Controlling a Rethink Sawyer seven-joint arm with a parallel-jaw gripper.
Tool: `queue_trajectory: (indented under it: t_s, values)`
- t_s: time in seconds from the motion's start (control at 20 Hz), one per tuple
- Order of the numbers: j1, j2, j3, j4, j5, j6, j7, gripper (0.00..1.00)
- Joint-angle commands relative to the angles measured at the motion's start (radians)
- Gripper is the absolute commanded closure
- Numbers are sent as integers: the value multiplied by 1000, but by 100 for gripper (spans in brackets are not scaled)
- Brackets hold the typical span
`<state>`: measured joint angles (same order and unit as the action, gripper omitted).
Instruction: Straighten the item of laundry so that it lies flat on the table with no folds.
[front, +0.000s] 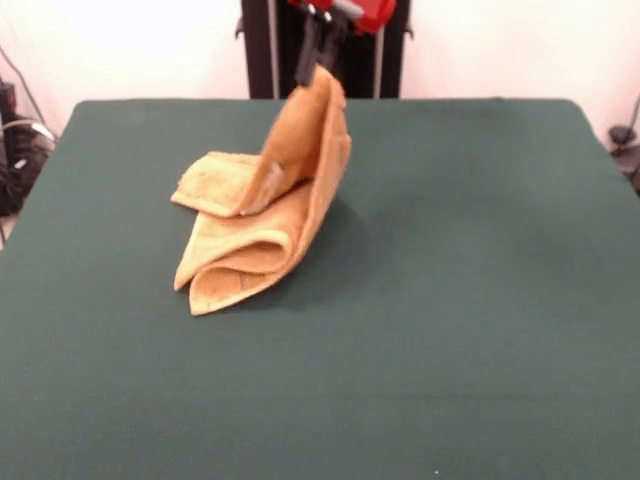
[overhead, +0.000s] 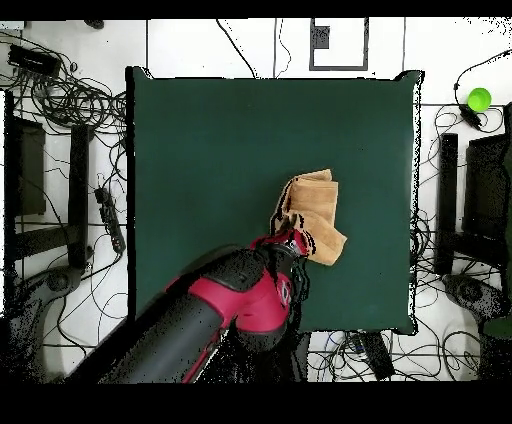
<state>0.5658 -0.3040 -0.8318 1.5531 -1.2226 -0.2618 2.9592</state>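
The orange-tan terry towel (front: 270, 215) lies folded over itself on the dark green table (front: 450, 330), left of the middle. One corner of it is lifted up toward the top of the front view. My gripper (front: 314, 68) comes down from the top edge and is shut on that raised corner. The rest of the towel hangs down from it and rests in doubled folds on the table. In the overhead view the towel (overhead: 312, 212) sits right of the table's (overhead: 200, 150) centre, with my red and black arm (overhead: 240, 300) reaching to its near edge and hiding the gripper.
The robot's black pedestal (front: 270, 50) stands behind the table's far edge. Cables and black equipment (overhead: 60, 150) surround the table on the floor. A green ball (overhead: 479, 99) lies off the table at the upper right of the overhead view.
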Motion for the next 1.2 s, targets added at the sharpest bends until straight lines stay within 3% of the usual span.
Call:
queue_trajectory:
  t_s: [0.05,0.2,0.4,0.8,1.2]
  values:
    - [9,-29,148,73,228,431,-60,100]
    - [-15,39,160,10,302,622,-89,100]
    - [-61,52,209,-3,392,720,-40,100]
    - [-47,159,164,-90,527,933,95,100]
    - [-31,87,154,-70,591,1023,-5,100]
